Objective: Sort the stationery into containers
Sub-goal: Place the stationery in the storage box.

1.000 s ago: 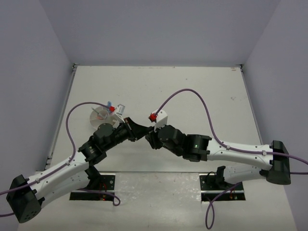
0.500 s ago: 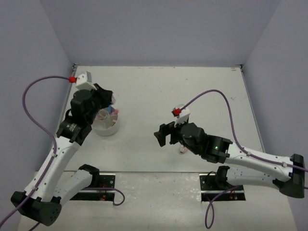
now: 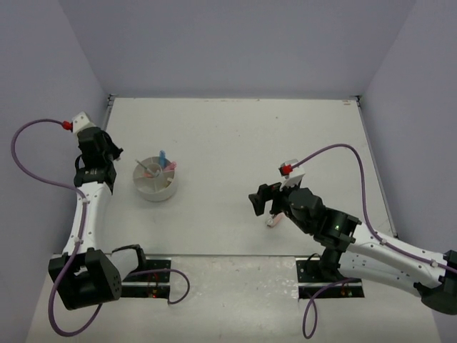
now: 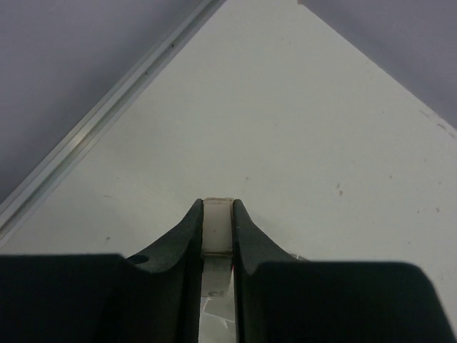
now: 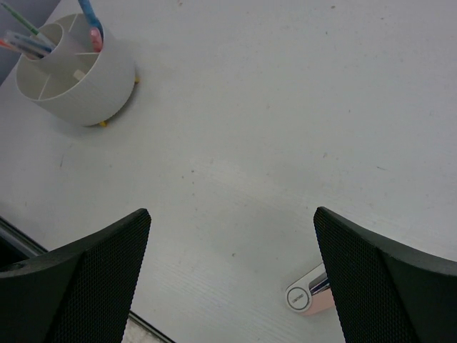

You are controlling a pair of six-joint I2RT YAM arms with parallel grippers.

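Observation:
The round white container [image 3: 156, 187] [image 5: 86, 89] stands left of centre, with pens and markers [image 3: 161, 163] [image 5: 91, 21] leaning in its far compartments. My left gripper [image 3: 108, 148] [image 4: 216, 214] is at the table's far left, shut on a small white eraser block [image 4: 216, 223] that shows between its tips. To the right of centre, my right gripper [image 3: 258, 204] [image 5: 232, 250] hangs open over the bare table with nothing between its fingers. A small pink-and-white stationery piece [image 3: 272, 222] [image 5: 307, 296] lies on the table by its right finger, partly hidden.
A metal rail [image 4: 107, 118] runs along the table's left edge close to my left gripper, with the grey wall behind it. The near table edge [image 5: 43, 250] shows under the right gripper's left finger. Purple cables [image 3: 325, 153] loop above both arms.
My left arm swung from the middle, past the container, out to the far left. The right arm drew back rightward and its jaws opened wide.

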